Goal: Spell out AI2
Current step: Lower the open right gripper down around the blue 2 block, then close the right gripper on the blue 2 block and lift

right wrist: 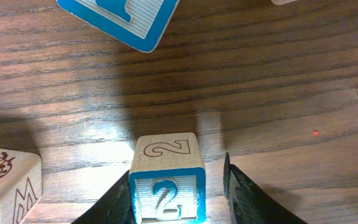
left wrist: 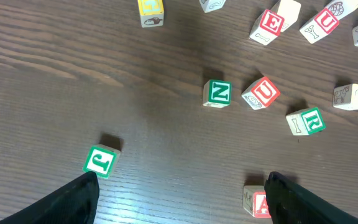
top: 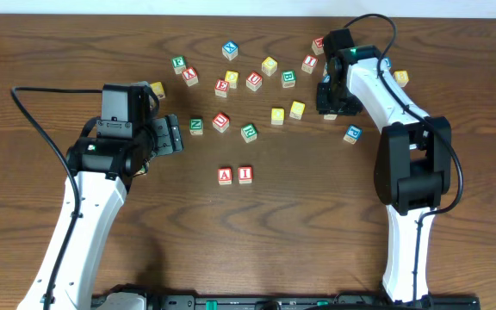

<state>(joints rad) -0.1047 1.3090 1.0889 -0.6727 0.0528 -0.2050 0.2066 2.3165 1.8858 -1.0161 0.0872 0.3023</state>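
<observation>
AI2 row: red A cube (top: 224, 176) and red I cube (top: 245, 175) sit side by side, near touching, mid-surface; slot to the right of I is bare.
Surface (top: 300, 224): dark wood; other letter cubes scattered along the far side.
Right end effector (right wrist: 176, 196): down among the far-right cubes, fingers flanking the blue 2 cube (right wrist: 166, 178); left finger touching it, right finger shows a sliver of gap, so grip not yet confirmed.
Left end effector (left wrist: 179, 198): spread wide, holding nothing, hovering high, left of the green N.
Step in hand: grasping the 2.
Next move, my read: finish the squeeze, lift clear of neighbours, carry to just right of I, keep digit facing up.
</observation>
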